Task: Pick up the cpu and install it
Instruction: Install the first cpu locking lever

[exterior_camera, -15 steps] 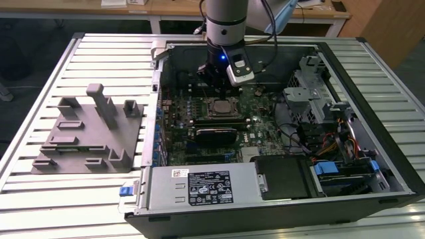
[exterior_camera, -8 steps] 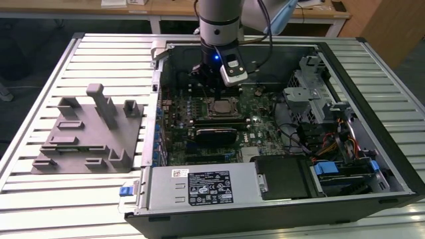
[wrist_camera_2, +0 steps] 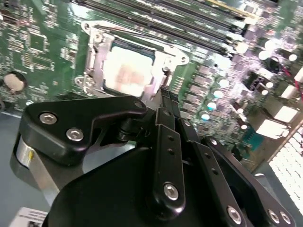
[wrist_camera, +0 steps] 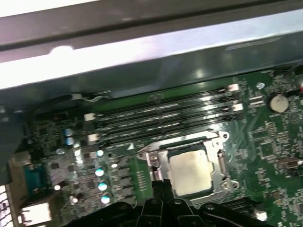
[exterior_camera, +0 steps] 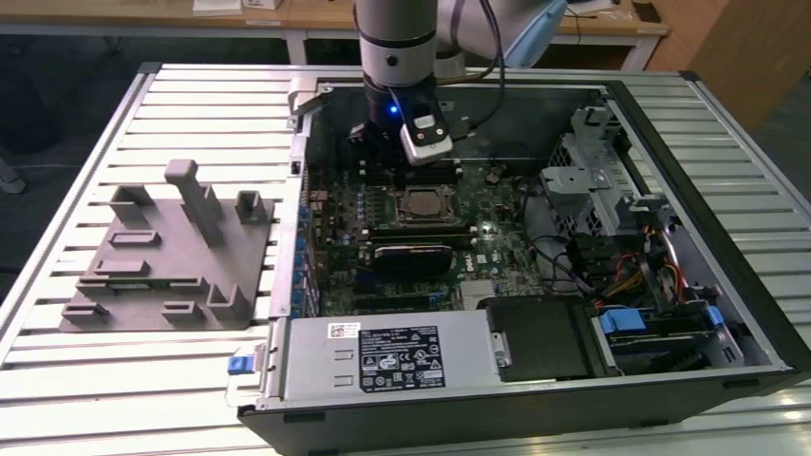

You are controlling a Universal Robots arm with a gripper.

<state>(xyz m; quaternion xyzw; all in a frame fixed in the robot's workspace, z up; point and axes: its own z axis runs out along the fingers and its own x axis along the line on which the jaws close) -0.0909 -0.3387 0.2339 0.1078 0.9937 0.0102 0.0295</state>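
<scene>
The cpu [wrist_camera_2: 128, 71], a shiny silver-grey square, lies flat inside the metal-framed socket [wrist_camera_2: 93, 64] on the green motherboard. In the first wrist view the cpu [wrist_camera: 191, 172] sits within the same socket frame [wrist_camera: 221, 163]. The exterior view shows the cpu [exterior_camera: 423, 204] in the middle of the open computer case. My gripper [wrist_camera_2: 168, 97] hangs above the board, just beside the socket's edge, fingers shut together with nothing between them. Its fingertips [wrist_camera: 161, 185] sit next to the socket. The arm's wrist [exterior_camera: 395, 95] stands over the back of the case.
A black heatsink block [exterior_camera: 408, 255] lies just in front of the socket. Memory slots [wrist_camera: 165, 118] run between the socket and the case wall [wrist_camera: 142, 52]. A drive cage [exterior_camera: 590, 161], cables and the power supply [exterior_camera: 380, 356] fill the case. A grey fixture [exterior_camera: 165, 252] stands on the table at the exterior view's left.
</scene>
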